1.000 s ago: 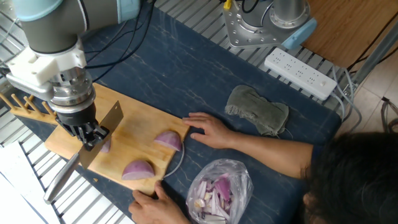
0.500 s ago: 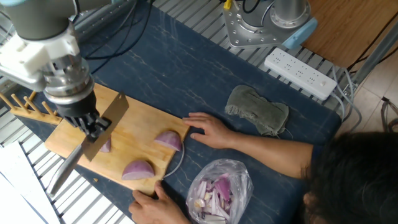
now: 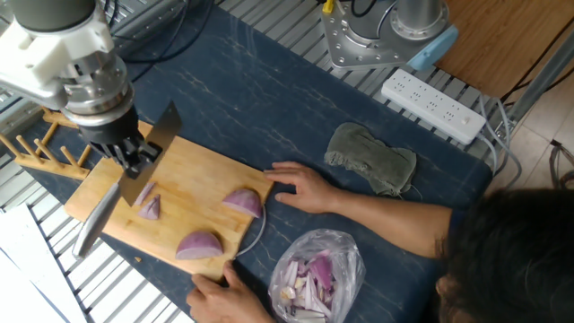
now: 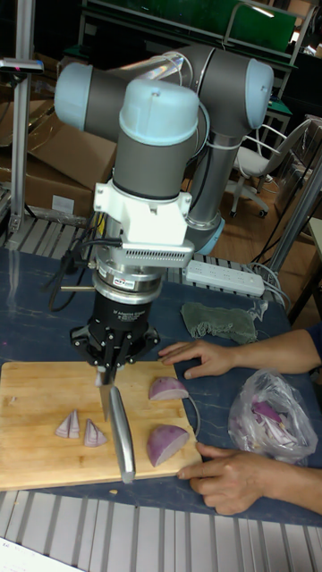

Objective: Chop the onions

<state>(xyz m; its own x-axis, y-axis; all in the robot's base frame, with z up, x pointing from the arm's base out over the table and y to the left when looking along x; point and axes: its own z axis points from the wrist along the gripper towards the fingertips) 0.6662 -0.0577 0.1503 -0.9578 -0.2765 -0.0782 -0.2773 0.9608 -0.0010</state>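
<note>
Fixed view: the end effector, clamped on a knife, hangs above the board, which carries the onions, two big wedges near its hand-held edge, small slivers beside the blade.

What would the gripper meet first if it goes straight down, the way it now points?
Probably the wooden cutting board, just right of the two small onion pieces. The gripper points down holding the knife, whose blade would arrive first. Depth is unclear, so it might clip those pieces.
</note>
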